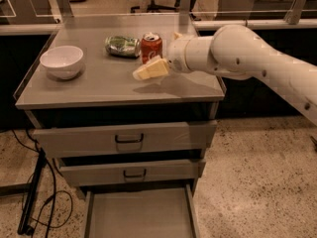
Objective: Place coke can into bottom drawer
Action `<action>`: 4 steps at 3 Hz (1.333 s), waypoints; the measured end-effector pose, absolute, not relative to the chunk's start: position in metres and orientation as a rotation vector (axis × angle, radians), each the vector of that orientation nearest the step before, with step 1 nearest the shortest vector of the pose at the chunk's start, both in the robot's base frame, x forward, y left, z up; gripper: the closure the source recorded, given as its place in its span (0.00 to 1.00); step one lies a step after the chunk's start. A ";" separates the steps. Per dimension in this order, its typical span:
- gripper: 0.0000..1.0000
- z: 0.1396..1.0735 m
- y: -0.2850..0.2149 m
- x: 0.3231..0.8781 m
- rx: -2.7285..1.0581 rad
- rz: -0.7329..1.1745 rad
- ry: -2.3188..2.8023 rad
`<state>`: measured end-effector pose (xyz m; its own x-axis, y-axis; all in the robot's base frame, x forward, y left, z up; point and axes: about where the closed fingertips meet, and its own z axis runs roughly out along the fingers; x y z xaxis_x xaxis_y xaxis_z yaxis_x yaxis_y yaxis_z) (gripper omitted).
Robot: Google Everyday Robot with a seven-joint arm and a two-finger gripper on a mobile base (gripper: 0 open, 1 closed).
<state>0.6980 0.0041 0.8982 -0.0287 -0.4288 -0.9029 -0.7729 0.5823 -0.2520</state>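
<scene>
The red coke can (151, 46) stands upright on the grey cabinet top (99, 83), right of centre. My gripper (145, 57) reaches in from the right at can height. It is open. Its near cream finger (151, 69) lies just in front of the can, and the far finger is mostly hidden behind the gripper's body. The can is not gripped. The bottom drawer (141, 214) is pulled out below, a flat grey tray with nothing in it.
A dented green-and-silver can (122, 45) lies on its side just left of the coke can. A white bowl (62, 61) sits at the left of the top. The two upper drawers (129, 139) with black handles are slightly ajar. Black cables (34, 202) lie on the floor at left.
</scene>
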 end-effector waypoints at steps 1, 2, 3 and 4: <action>0.00 0.887 0.014 0.740 -0.989 0.365 1.662; 0.00 0.887 0.014 0.740 -0.989 0.366 1.662; 0.19 0.887 0.014 0.740 -0.990 0.366 1.662; 0.43 0.887 0.014 0.740 -0.990 0.366 1.662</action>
